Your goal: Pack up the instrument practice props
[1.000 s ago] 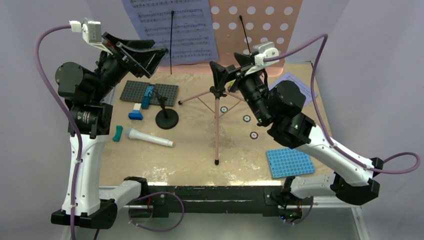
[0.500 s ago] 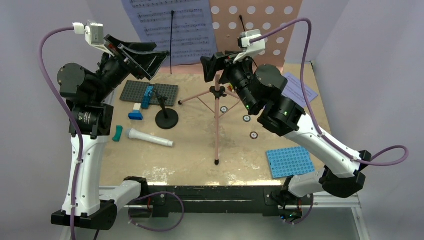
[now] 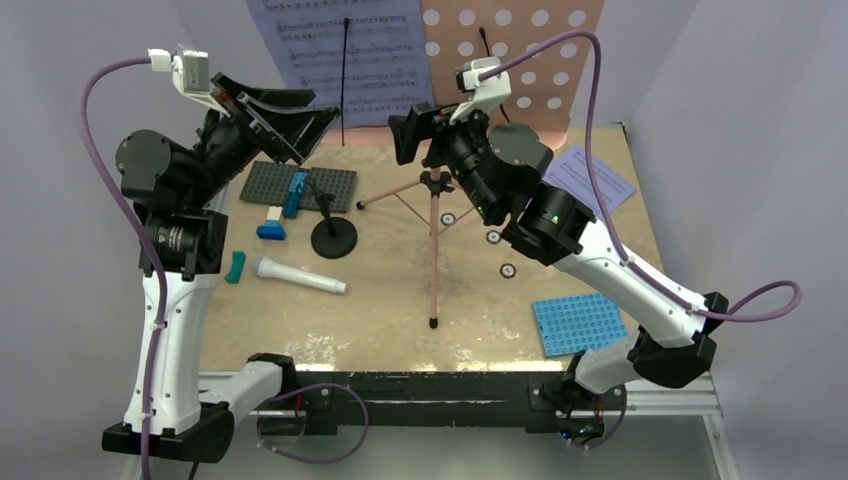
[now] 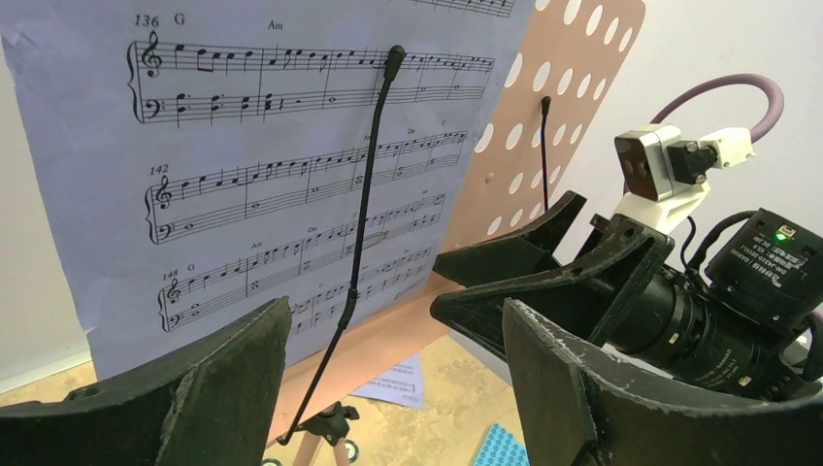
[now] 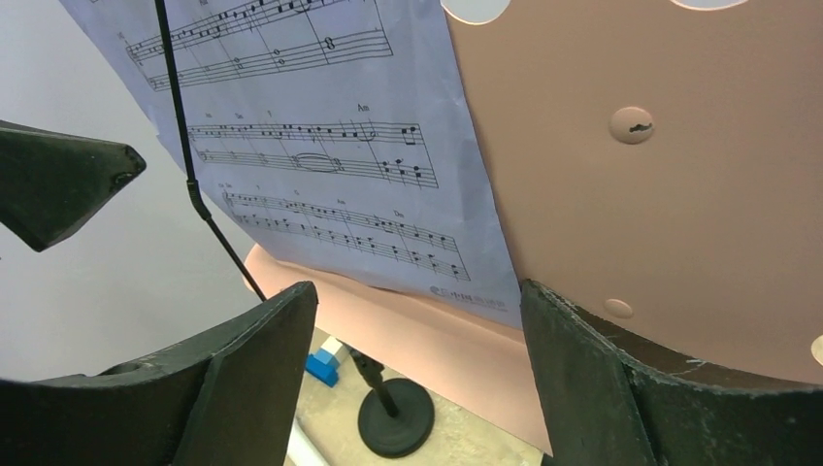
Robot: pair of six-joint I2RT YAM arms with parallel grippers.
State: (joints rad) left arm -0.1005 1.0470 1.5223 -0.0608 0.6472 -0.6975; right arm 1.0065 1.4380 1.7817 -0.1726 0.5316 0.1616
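At the far edge of the tan worktop, the pink music stand holds the lavender sheet music on its desk. The right gripper, wide and empty, has swung left from beside the tripod hub to face the page's lower edge, probably to take it. The left gripper, also wide, has barely moved.

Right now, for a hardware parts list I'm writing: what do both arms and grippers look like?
The left arm and right arm have white links and black joint housings. The left gripper and right gripper each carry two broad, black, wedge-shaped fingers. A purple cable loops to a white camera on each wrist.
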